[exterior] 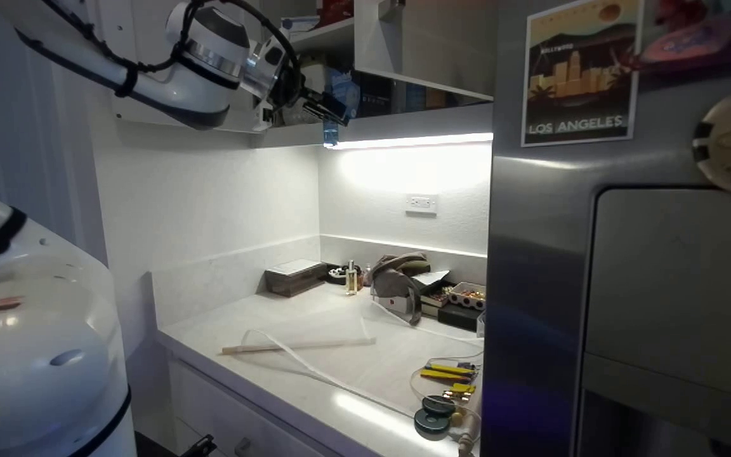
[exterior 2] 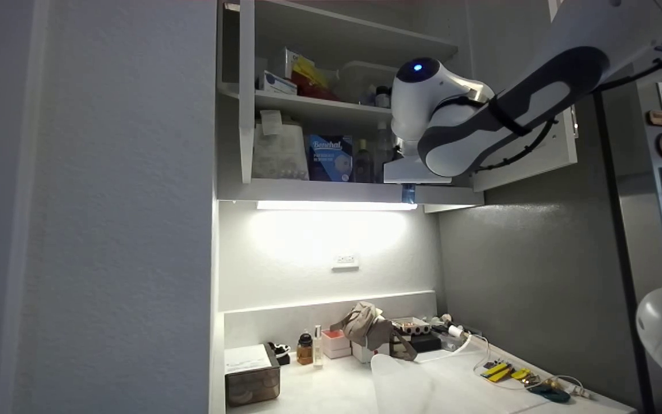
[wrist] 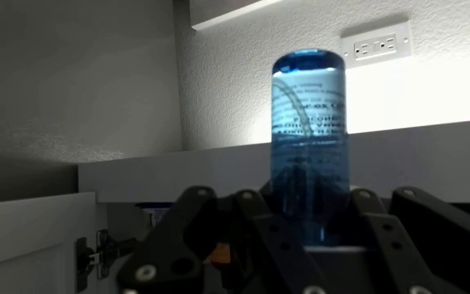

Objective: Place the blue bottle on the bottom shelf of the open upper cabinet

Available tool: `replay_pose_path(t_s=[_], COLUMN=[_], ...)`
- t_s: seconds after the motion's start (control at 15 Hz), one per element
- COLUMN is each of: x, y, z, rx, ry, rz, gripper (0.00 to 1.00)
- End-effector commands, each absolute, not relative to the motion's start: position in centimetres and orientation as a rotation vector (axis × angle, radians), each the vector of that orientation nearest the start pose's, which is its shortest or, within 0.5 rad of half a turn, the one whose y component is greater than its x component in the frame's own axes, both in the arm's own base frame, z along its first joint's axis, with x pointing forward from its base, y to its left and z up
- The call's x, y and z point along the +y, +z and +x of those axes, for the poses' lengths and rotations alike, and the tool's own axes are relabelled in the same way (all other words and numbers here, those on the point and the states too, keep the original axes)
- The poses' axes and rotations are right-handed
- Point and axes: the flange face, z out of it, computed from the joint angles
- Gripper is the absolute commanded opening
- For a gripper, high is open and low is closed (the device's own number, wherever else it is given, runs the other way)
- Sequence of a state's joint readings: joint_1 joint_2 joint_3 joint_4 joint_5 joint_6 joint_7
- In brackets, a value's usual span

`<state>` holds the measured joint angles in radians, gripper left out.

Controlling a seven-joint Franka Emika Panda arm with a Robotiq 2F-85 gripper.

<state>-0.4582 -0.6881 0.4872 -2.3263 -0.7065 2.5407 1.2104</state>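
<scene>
- blue bottle point(wrist: 309, 102): just the one, upright, base down, long axis near vertical
- my one gripper point(wrist: 312, 208) has it pinched at the upper end
- it hangs in front of the bottom shelf point(exterior 2: 319, 191) edge
- upper cabinet point(exterior 2: 247, 115): three shelf boards point(exterior 2: 331, 103) showing, one light strip point(exterior 2: 331, 205) below

Bottom shelf point(exterior 2: 319, 190) crowded with containers point(exterior 2: 279, 152)

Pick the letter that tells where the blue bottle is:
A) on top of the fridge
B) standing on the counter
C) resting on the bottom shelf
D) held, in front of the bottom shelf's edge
D: the wrist view shows the gripper holding the blue bottle, which covers part of the front edge of the bottom shelf.
</scene>
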Motion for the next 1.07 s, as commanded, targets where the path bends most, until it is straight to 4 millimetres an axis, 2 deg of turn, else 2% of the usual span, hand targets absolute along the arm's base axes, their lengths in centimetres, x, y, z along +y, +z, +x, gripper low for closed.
replay_pose_path(t_s=[0.0, 0.2, 0.4, 0.67, 1.0], x=[5.8, 5.1, 5.5, 6.3, 6.5], y=[67.8, 69.8, 70.8, 73.1, 75.5], z=[44.1, 46.1, 48.7, 51.7, 54.1], rx=[1.146, 1.2, 1.187, 1.166, 1.174], ry=[-1.941, -1.978, -1.921, -1.902, -1.877], rz=[-2.624, -2.554, -2.591, -2.593, -2.566], gripper=[0.02, 0.02, 0.02, 0.02, 0.02])
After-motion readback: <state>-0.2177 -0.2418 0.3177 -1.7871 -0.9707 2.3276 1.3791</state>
